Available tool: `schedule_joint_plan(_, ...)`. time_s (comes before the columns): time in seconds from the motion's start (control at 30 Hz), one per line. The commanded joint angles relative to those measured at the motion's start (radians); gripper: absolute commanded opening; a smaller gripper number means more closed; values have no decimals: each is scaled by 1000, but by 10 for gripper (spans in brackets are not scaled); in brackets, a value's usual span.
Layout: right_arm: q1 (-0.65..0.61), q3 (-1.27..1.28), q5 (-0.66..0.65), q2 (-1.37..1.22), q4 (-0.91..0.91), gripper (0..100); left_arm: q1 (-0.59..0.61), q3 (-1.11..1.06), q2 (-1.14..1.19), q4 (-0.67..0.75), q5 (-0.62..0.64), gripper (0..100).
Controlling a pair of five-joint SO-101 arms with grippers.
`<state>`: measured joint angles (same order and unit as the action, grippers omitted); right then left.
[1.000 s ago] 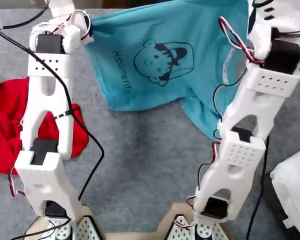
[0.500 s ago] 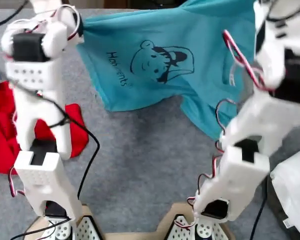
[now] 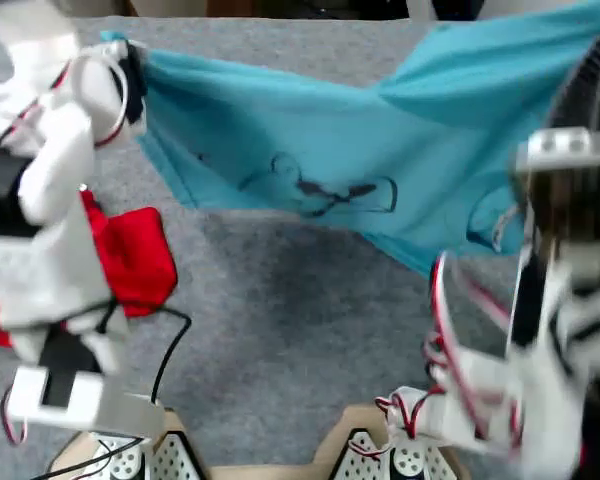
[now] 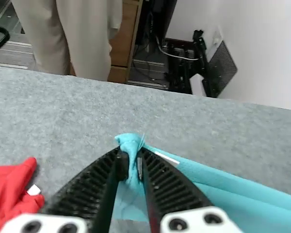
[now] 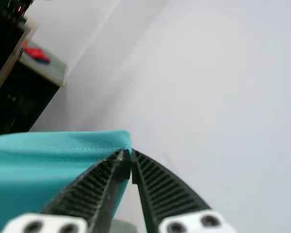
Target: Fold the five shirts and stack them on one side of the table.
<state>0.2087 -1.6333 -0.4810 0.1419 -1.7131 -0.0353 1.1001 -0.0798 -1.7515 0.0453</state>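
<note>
Half the red shirt [image 3: 130,255] hidden behind left arm [image 3: 50,260], teal shirt [image 3: 310,130] cut off. Two shirts; left fingers [image 4: 94,179] and right fingers [image 5: 97,182] each pinch teal cloth

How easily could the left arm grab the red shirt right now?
Probably not: the left gripper is shut on a corner of the teal shirt, stretched toward the right gripper. The red shirt lies open beside that arm, so only the full grip seems to block it.

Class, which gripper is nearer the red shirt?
Left. The left gripper pinches a corner of the teal shirt just beyond the red shirt; the right gripper holds its other end, far across the table.
</note>
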Motion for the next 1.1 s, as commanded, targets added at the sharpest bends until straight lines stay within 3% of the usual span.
schedule_joint_plan(0.0,18,-28,6,81,0,6,-49,-226,-234,-12,25,19)
schedule_joint_plan(0.27,18,-28,6,268,44,6,-218,-667,-708,-6,68,19)
schedule_joint_plan(0.6,19,13,6,306,81,6,-224,-872,-941,75,86,19)
schedule_joint_plan(0.87,-31,275,3,148,95,6,-224,-1329,-941,402,72,19)
schedule_joint_plan(1.07,-42,487,2,-91,206,6,-216,-1740,-906,839,12,19)
